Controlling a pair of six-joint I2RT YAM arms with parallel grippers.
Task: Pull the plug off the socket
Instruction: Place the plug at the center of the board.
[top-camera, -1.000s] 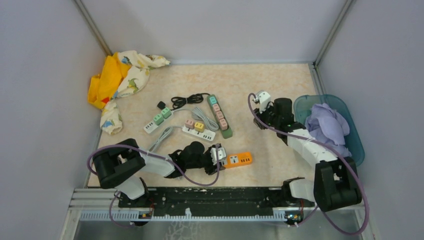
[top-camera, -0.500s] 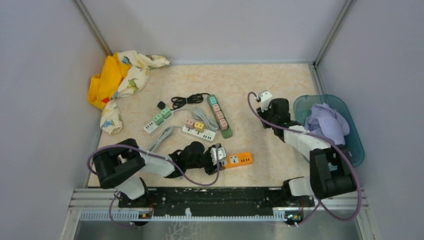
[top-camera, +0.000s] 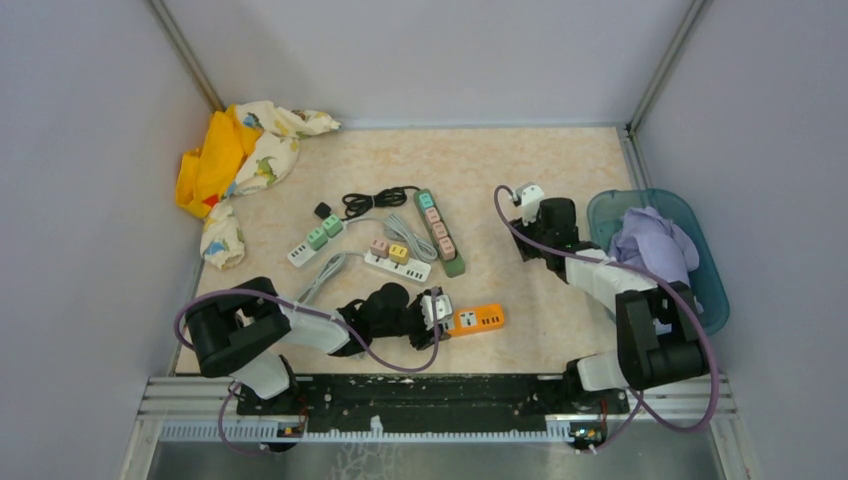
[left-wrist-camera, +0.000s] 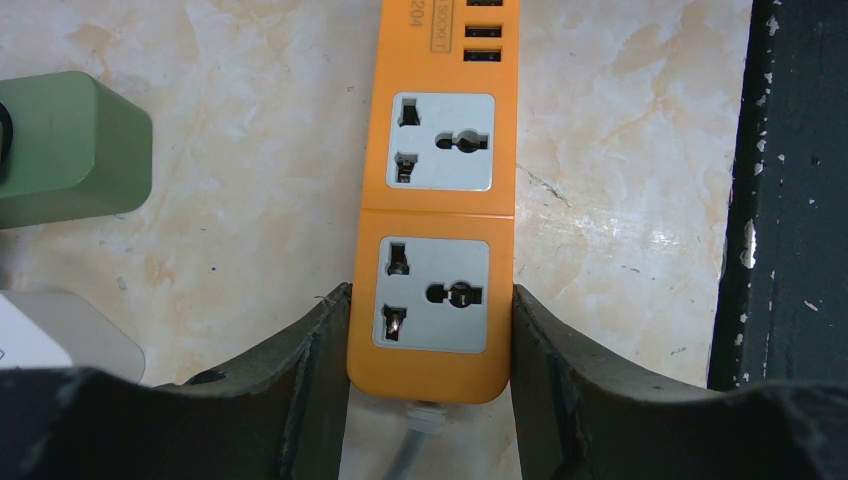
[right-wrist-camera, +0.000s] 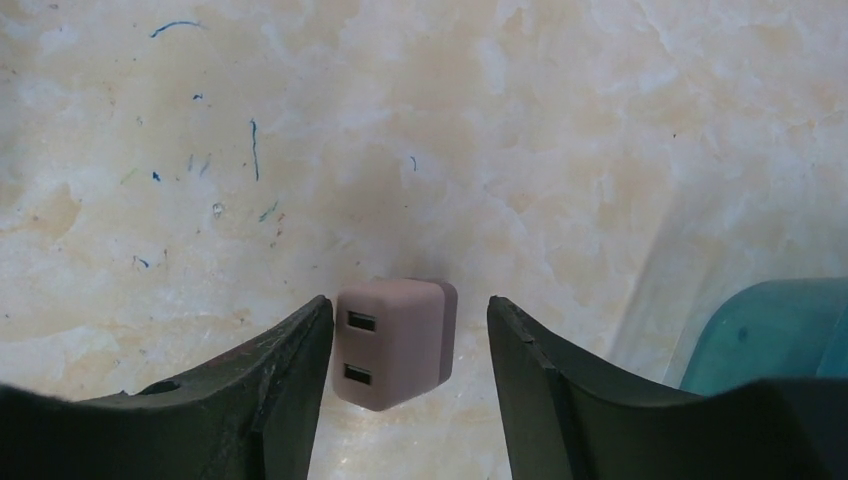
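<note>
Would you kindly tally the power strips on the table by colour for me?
orange power strip: 1
green power strip: 1
white power strips: 2
Total: 4

mauve plug inside parted pincer, marble table, teal bin at right

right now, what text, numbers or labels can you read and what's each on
"204": sideways on the orange power strip, cut off by the left wrist view's top edge.
Boxed print beside it: too small to read.
No text on the pink USB charger cube.
Too small to tell in the top view: the green power strip and the white power strip beside it.
</note>
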